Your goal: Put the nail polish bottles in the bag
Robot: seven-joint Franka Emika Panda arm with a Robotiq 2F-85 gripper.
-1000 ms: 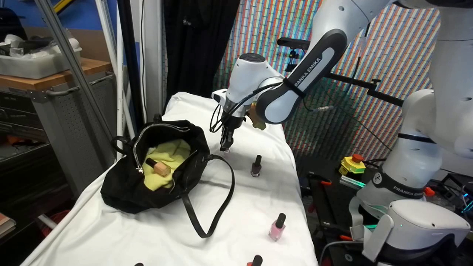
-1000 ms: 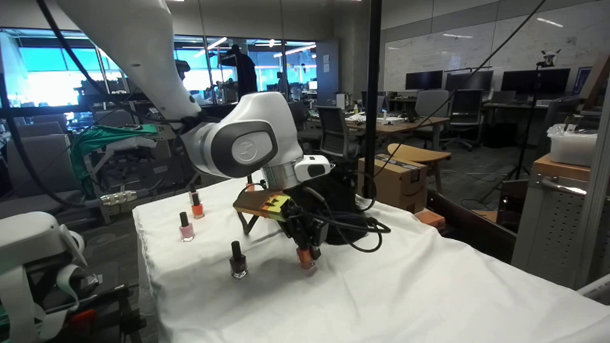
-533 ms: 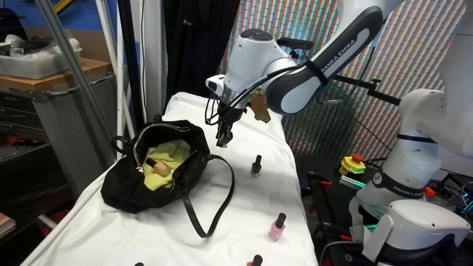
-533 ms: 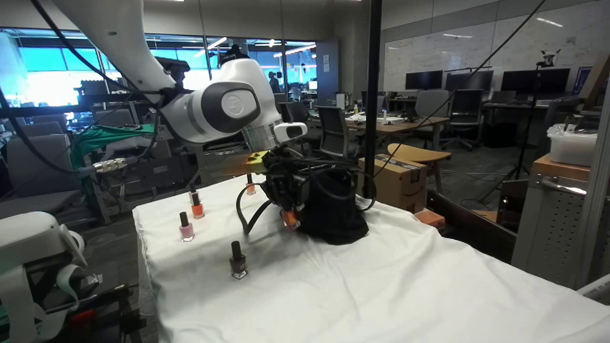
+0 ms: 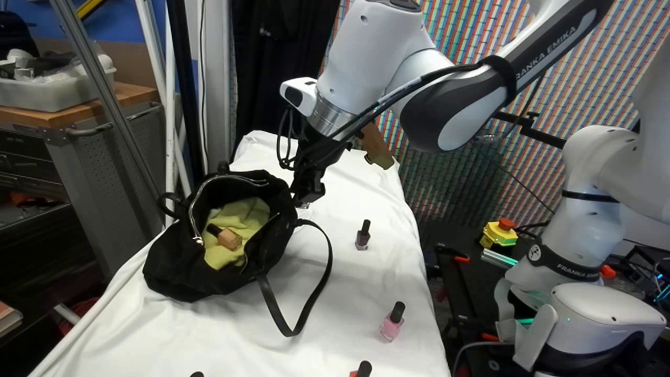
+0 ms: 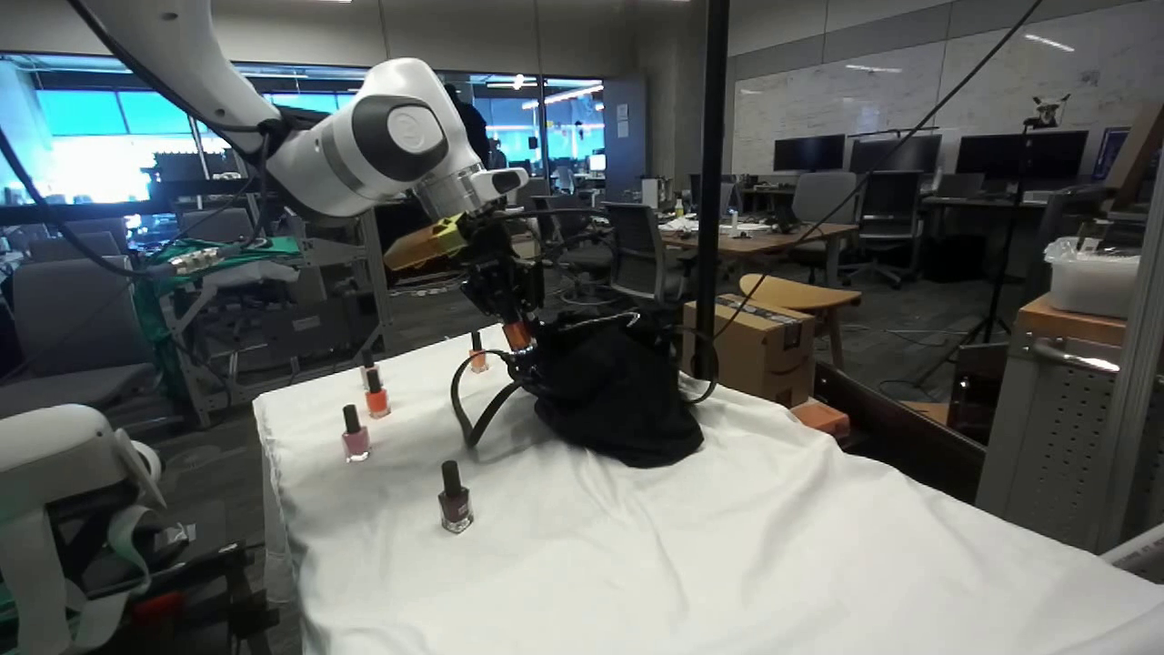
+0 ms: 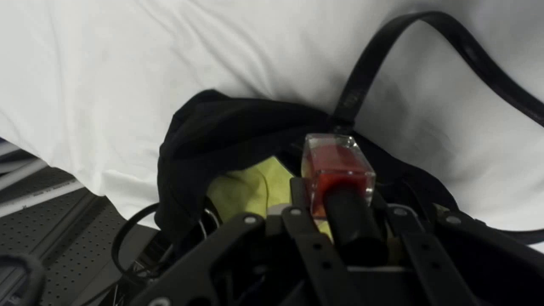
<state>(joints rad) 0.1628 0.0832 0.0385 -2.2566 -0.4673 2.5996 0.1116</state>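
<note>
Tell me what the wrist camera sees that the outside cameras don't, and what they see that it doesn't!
Only the wrist view clearly shows the black cap of the orange-red nail polish bottle between the fingers of the gripper.

Only the exterior views show the white robot arm, the dark plum nail polish bottle and the pink nail polish bottle.

All share the black handbag, its loop strap, the white cloth, the gripper and at least part of the orange-red nail polish bottle.

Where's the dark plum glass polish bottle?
In an exterior view, plum bottle stands just right of centre; soft black handbag left, pink glass bottle lower right.
</note>
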